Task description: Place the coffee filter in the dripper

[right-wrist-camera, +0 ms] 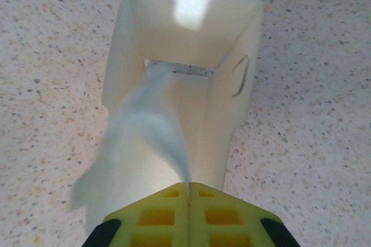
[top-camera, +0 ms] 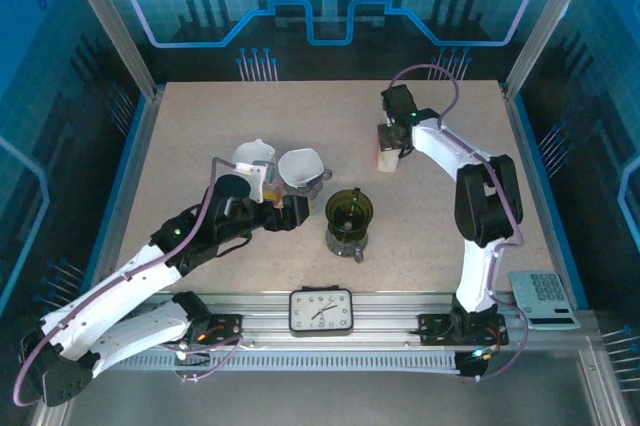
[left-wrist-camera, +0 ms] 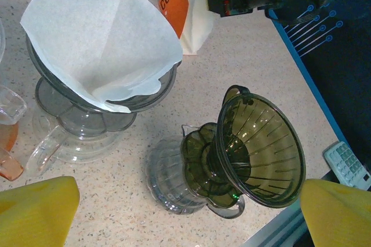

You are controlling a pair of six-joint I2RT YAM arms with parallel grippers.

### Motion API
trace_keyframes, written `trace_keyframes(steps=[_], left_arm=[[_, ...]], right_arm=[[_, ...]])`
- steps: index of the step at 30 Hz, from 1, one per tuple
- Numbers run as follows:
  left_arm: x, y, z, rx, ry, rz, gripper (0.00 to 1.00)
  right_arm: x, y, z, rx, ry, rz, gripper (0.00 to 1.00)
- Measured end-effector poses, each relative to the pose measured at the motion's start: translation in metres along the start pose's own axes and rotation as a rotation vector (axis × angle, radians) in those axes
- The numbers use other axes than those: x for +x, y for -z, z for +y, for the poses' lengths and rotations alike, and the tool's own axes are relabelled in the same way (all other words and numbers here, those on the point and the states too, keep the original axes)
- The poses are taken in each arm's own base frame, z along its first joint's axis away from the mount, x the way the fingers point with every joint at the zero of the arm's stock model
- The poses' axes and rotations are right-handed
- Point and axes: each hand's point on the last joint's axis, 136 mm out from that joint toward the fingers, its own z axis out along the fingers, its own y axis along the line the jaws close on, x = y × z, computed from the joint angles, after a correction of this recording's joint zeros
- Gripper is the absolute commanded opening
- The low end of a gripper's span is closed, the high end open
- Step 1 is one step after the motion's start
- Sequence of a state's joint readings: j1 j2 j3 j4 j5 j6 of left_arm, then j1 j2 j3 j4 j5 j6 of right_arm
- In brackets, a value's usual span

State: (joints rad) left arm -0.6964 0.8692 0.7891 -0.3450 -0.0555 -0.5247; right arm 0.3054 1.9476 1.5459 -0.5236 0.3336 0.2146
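the table (left-wrist-camera: 243, 67) top was matt and looked like stone, pale with small dark specks. the coffee filter (left-wrist-camera: 98, 38) was thin white paper, matt and smooth. the clear dripper (left-wrist-camera: 75, 122) was see-through and shiny; glass or plastic, i could not tell. the green dripper (left-wrist-camera: 261, 148) was dark, see-through and glossy, with ribs inside. the clear jug (left-wrist-camera: 165, 180) was shiny and had ridges. the coffee bag (left-wrist-camera: 185, 9) was matt paper or card, orange and white. the thin white sheet (right-wrist-camera: 145, 137) looked soft but was blurred. the left gripper (left-wrist-camera: 185, 215) had fingers (left-wrist-camera: 35, 212) of matt yellow plastic. the right gripper (right-wrist-camera: 188, 189) had yellow plastic fingers (right-wrist-camera: 153, 215) too, with square hollows.
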Motion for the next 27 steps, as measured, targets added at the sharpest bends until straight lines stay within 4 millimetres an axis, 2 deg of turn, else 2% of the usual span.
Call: trace_keyframes(steps=[4,12,15,19,27], left_arm=[[0.000,0.000,0.000,0.000,0.001,-0.001,0.99],[0.001,0.000,-0.001,0.007,0.013,0.004,0.99],[0.001,0.000,-0.001,0.008,0.020,0.005,0.99],[0.000,0.001,-0.002,0.010,0.024,0.004,0.99],[-0.003,0.007,-0.004,0.024,0.024,-0.016,0.99]], right_arm=[[0.004,0.028,-0.007,-0.006,-0.040,-0.032,0.00],[0.035,0.067,-0.021,-0.009,-0.091,-0.043,0.00],[0.044,0.089,-0.027,-0.016,-0.114,-0.066,0.00],[0.050,0.131,-0.031,-0.044,-0.141,-0.131,0.00],[0.065,0.221,-0.026,-0.182,-0.161,-0.247,0.00]])
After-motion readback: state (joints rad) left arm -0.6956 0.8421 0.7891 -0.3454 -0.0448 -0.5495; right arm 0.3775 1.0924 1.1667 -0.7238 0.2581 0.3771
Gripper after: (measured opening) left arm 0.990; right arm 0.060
